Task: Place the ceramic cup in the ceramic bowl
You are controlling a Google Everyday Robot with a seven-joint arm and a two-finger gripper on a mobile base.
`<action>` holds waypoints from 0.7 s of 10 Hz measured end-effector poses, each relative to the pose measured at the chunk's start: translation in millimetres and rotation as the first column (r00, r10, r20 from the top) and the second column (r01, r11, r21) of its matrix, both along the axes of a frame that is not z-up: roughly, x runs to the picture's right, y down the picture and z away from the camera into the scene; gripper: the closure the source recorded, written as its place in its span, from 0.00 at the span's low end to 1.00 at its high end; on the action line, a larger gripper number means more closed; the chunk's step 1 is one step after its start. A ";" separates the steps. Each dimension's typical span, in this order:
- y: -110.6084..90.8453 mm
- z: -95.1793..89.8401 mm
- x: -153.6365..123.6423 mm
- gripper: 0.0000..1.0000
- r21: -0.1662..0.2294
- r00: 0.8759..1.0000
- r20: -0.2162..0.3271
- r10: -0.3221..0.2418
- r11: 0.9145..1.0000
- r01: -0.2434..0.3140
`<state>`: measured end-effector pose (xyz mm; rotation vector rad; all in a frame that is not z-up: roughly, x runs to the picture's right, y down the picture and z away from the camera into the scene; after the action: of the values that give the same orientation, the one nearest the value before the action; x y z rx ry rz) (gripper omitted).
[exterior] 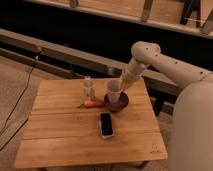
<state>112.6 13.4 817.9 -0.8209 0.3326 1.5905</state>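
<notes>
The white ceramic cup (pixel 113 92) is held upright above the dark maroon ceramic bowl (pixel 116 104), which sits at the back middle of the wooden table (pixel 60 140). My gripper (pixel 122 83) reaches down from the right and is shut on the cup's right rim. The white arm (pixel 150 55) runs up and to the right from it.
A slim clear bottle-like thing (pixel 88 87) stands left of the bowl. An orange carrot-like thing (pixel 93 104) lies beside the bowl's left edge. A dark flat phone-like object (pixel 105 124) lies in front of the bowl. A low ledge (pixel 55 52) runs behind the table, and a cable (pixel 20 105) lies on the floor to the left.
</notes>
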 end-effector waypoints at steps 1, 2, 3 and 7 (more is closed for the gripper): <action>6.1 5.1 3.9 1.00 -0.032 1.000 -0.006 -0.012 0.999 0.012; 10.6 10.1 6.9 1.00 -0.061 1.000 -0.013 -0.024 0.998 0.023; 16.3 16.0 9.3 1.00 -0.098 0.999 -0.018 -0.044 0.994 0.042; 19.2 32.2 9.5 1.00 -0.146 0.995 0.006 -0.102 0.984 0.101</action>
<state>122.1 32.6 850.1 -0.9006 0.4894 1.4844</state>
